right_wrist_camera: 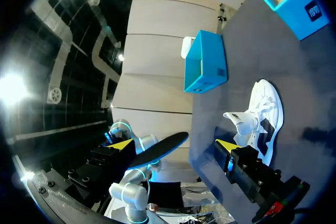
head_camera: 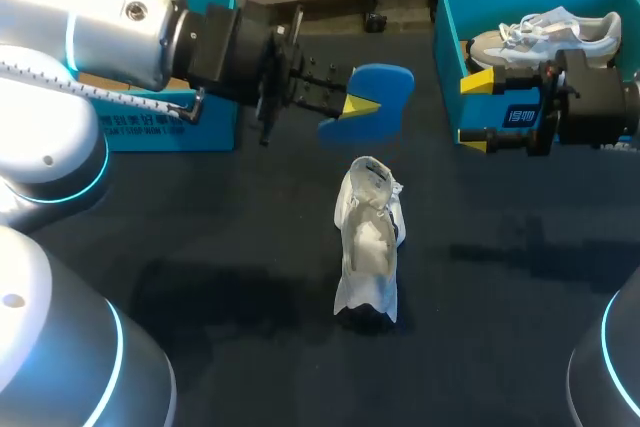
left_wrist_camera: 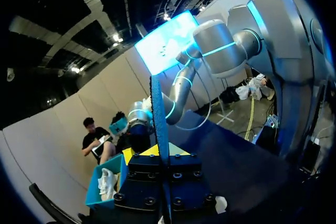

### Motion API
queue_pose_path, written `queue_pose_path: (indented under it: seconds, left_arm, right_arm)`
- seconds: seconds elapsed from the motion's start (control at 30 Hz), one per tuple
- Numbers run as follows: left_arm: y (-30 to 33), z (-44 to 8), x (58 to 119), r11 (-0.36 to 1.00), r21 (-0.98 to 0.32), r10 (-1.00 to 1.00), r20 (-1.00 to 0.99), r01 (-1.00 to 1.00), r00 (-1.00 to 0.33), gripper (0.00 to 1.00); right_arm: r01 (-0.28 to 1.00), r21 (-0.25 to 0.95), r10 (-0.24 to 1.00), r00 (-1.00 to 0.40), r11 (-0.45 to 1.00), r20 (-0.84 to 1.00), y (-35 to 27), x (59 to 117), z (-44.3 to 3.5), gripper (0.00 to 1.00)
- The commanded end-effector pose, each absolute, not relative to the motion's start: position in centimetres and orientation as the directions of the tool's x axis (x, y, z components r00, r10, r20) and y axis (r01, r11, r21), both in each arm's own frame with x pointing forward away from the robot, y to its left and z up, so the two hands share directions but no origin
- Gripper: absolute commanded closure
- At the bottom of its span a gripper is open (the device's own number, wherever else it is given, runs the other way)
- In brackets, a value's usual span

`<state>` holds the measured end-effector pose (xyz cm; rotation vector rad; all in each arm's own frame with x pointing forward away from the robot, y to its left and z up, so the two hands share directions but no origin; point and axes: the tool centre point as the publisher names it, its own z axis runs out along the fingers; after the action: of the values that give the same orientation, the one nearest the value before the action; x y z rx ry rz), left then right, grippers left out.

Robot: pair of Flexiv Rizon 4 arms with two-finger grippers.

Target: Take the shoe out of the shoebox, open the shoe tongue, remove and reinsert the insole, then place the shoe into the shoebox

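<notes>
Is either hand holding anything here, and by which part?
The left hand pinches the blue insole by its near edge; the right hand is open and holds nothing.

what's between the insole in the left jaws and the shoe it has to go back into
Nothing visible. The blue insole hangs clamped in the left jaws over bare table, behind the white shoe, whose mouth gapes upward. The right jaws stand open off by the right shoebox, clear of that path.
</notes>
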<state>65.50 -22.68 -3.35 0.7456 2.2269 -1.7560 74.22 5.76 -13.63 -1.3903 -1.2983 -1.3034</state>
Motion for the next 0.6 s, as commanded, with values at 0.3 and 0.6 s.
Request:
queue_pose_path:
  seconds: [0.3, 0.6]
  left_arm:
    - [-21.0, -5.9, 65.3, 0.089, -0.687, 0.282, -0.677, 0.721, -0.679, 1.00]
    - [-19.9, -9.8, 65.1, -0.010, -0.283, 0.200, -0.940, 0.959, -0.276, 1.00]
  right_arm:
    - [0.986, 0.085, 0.149, -0.064, -0.143, 0.987, 5.9, 74.2, -13.7, 0.00]
    - [0.986, 0.085, 0.149, -0.064, -0.143, 0.987, 5.9, 74.2, -13.7, 0.00]
